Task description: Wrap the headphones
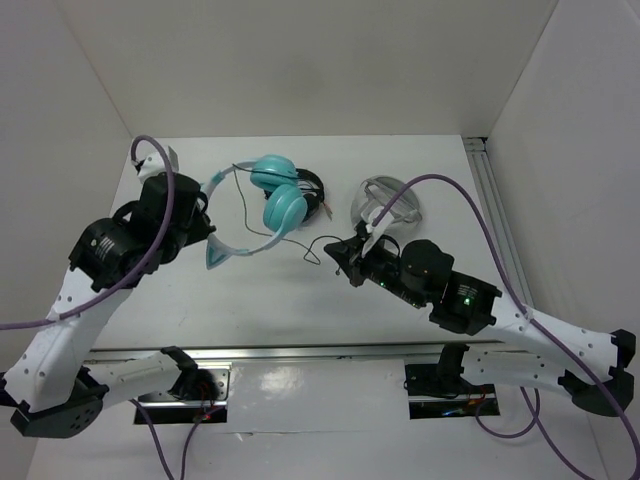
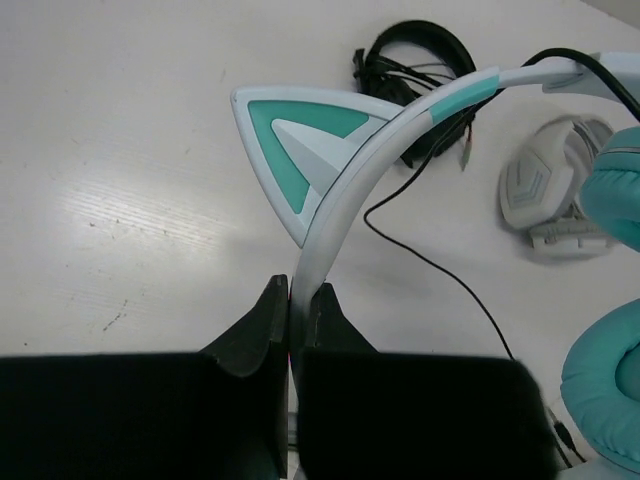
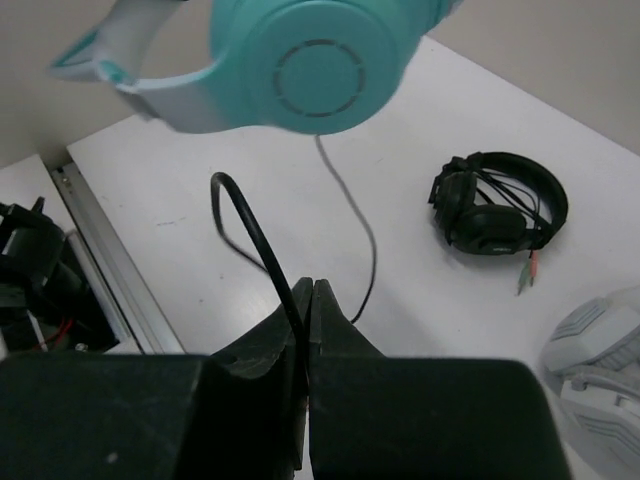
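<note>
The headphones (image 1: pixel 283 207) hang above the table's left half, teal ear cups toward the back. The pale headband (image 2: pixel 345 215) with its cat ear (image 2: pixel 290 150) runs into my left gripper (image 2: pixel 300 298), which is shut on the band. In the top view that gripper (image 1: pixel 203 228) sits at the headband's left end. The thin black cable (image 3: pixel 250 215) loops up from the table into my right gripper (image 3: pixel 311 290), which is shut on it. This gripper (image 1: pixel 341 256) sits to the right of and nearer than the ear cups. One teal cup (image 3: pixel 310 65) fills the top of the right wrist view.
Smaller black headphones (image 1: pixel 314 188) lie behind the teal ones, also visible as a black set (image 3: pixel 495 205) in the right wrist view. Grey-white headphones (image 1: pixel 388 200) lie at the back right. A metal rail (image 1: pixel 495 205) runs along the table's right edge, with white walls around.
</note>
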Motion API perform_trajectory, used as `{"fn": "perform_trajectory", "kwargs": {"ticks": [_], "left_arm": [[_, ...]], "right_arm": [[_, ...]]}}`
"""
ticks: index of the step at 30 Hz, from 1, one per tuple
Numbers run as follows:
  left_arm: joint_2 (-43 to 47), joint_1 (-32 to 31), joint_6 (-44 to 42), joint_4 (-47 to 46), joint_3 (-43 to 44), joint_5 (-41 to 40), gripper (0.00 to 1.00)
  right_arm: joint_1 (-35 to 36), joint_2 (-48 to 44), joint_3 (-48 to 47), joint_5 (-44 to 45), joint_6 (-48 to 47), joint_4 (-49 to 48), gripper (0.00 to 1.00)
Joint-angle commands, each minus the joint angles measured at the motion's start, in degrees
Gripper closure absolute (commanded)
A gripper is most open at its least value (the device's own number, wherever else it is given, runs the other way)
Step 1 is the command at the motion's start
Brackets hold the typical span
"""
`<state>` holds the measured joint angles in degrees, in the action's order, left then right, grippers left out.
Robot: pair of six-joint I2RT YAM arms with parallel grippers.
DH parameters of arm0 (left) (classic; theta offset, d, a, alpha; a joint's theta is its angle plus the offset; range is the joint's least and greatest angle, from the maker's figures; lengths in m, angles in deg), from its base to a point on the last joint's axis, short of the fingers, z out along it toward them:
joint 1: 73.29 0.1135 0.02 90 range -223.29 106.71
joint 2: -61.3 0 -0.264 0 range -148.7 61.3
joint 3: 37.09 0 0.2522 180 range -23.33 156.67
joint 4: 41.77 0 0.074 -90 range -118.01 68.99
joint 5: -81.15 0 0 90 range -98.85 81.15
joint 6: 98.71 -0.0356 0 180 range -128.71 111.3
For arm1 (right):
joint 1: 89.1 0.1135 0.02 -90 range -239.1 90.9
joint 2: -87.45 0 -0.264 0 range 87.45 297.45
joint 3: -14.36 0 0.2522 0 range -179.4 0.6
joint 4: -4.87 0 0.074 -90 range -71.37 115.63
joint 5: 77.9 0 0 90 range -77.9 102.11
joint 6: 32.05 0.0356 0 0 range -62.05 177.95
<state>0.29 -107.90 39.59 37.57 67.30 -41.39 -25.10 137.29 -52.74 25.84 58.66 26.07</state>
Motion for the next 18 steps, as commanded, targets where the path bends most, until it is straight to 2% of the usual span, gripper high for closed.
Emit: {"fn": "perform_trajectory", "kwargs": {"ticks": [1,9,18], "left_arm": [[-3.4,2.1,1.4,-6.4,2.4,-5.8,1.0],[-8.9,5.5,-0.4,-12.3,-4.7,-12.5,1.0],[-18.8,6.2,2.0,-12.3,-4.7,-18.3,1.0]], "right_arm": [[0.4,-1.7,-1.8,-2.0,3.0,-0.1,1.0],[0.4,4.0,-13.4,-2.0,4.3,6.3,1.0],[0.4,13.1,-27.8,-2.2,7.4,11.8,1.0]]}}
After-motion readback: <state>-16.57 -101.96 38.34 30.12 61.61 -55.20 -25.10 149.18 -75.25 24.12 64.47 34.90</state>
